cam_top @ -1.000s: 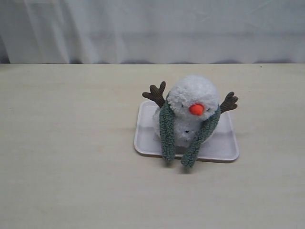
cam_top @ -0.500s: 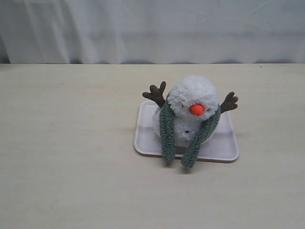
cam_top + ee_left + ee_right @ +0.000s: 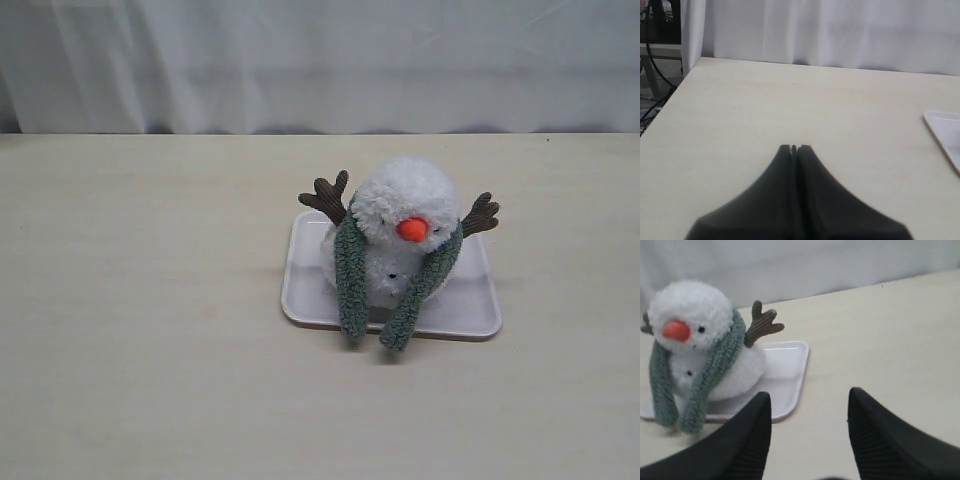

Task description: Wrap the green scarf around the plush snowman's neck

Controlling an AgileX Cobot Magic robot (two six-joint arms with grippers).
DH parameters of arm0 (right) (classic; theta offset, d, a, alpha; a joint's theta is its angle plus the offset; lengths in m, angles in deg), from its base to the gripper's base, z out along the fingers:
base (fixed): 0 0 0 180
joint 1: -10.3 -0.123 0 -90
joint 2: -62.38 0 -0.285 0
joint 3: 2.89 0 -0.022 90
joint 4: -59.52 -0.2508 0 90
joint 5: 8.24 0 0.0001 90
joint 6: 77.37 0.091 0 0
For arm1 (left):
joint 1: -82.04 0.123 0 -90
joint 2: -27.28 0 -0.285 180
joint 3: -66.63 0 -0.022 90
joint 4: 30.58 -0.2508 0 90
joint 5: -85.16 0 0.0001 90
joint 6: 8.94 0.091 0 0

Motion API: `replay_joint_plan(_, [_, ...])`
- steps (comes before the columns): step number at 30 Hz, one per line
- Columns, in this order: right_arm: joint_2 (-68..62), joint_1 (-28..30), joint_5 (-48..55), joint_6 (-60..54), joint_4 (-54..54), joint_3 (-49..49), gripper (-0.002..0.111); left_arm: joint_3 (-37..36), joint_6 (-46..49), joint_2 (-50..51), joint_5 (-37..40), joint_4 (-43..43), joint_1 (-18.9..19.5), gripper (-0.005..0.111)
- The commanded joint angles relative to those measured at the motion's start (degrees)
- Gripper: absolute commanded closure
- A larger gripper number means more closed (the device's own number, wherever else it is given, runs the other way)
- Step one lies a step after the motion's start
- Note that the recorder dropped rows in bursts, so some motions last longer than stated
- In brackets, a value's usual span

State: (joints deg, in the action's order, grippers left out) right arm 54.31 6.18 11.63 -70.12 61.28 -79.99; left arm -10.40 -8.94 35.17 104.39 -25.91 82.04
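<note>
Exterior view: scarf (image 3: 350,275) looped behind snowman's neck (image 3: 386,252), both ends hanging loose in front. Next, likely: crossing ends. Left jaws pressed together; right jaws wide, empty.

Pale wood-grain table (image 3: 150,300) before a white pleated curtain (image 3: 300,60), soft light

Green scarf (image 3: 350,275) round neck (image 3: 684,353) of upright plush snowman (image 3: 405,195), ends seemingly uncrossed.
</note>
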Motion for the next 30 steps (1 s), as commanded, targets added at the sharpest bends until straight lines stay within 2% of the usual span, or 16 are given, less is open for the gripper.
replay_joint_plan(1, [0.3, 0.1, -0.2, -19.1, 0.6, -0.1, 0.062, -0.2, 0.0, -0.1, -0.7, 0.0, -0.1, 0.107])
replay_joint_plan(11, [0.3, 0.1, -0.2, -13.6, 0.6, -0.1, 0.062, -0.2, 0.0, -0.1, -0.7, 0.0, -0.1, 0.107])
replay_joint_plan(30, [0.3, 0.1, -0.2, -13.6, 0.6, -0.1, 0.062, -0.2, 0.0, -0.1, -0.7, 0.0, -0.1, 0.107])
